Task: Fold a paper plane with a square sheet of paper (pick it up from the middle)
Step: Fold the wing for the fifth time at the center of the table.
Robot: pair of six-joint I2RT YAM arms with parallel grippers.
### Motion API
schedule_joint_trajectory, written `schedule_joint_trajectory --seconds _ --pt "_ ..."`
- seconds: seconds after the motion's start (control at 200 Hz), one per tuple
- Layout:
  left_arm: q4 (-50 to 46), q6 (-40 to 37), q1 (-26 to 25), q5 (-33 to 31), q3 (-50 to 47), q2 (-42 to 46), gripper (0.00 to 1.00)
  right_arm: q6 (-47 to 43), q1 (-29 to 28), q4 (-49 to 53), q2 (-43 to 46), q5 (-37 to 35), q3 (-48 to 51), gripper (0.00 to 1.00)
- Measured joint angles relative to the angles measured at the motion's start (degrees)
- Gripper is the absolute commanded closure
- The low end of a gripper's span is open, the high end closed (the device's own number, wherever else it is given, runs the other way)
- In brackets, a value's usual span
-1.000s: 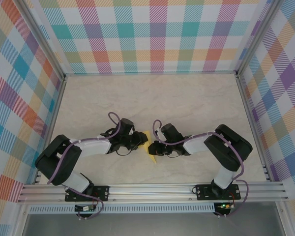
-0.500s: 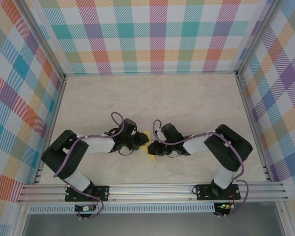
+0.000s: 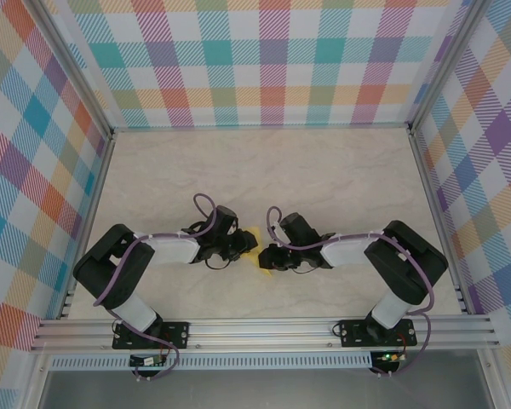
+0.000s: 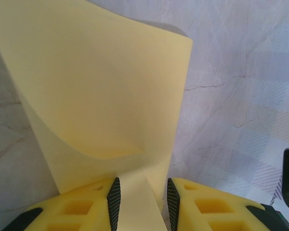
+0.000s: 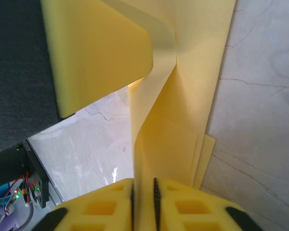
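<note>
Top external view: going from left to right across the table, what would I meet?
Left arm → left claw → paper → right claw → right arm.

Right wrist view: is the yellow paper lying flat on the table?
No, the paper stands creased, pinched between the fingers.

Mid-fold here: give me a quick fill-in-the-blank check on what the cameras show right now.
1. The creased sheet of paper is ___ in colour.
2. Seen from above, it sits ___ the left pincer and the right pincer.
3. Comparing the wrist views, the ___ pincer's jaws stand closer together on the paper.

Missing words: yellow; between; right.
</note>
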State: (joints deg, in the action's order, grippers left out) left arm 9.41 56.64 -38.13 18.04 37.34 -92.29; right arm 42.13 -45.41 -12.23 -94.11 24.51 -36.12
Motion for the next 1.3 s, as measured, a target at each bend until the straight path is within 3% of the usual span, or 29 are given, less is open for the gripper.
schedule_joint_trajectory --seconds 0.215,0.485,0.735,1.3 --pt "-1.1 -0.9 0.0 -1.1 0.0 5.6 0.55 0.3 0.0 0.0 0.0 -1.5 0.4 0.94" --pt "-3.7 -0.9 0.0 -6.1 -0.1 16.7 0.53 3.4 0.0 -4.7 0.9 -3.7 4.5 0.94" --pt "-4.1 -0.8 0.0 -5.7 -1.5 15.9 0.53 4.2 0.0 -5.3 1.4 -4.5 5.3 0.94" --pt "4.7 -3.4 -2.3 -0.5 -3.0 6.4 0.48 7.1 0.0 -5.3 1.2 -4.5 5.2 0.96"
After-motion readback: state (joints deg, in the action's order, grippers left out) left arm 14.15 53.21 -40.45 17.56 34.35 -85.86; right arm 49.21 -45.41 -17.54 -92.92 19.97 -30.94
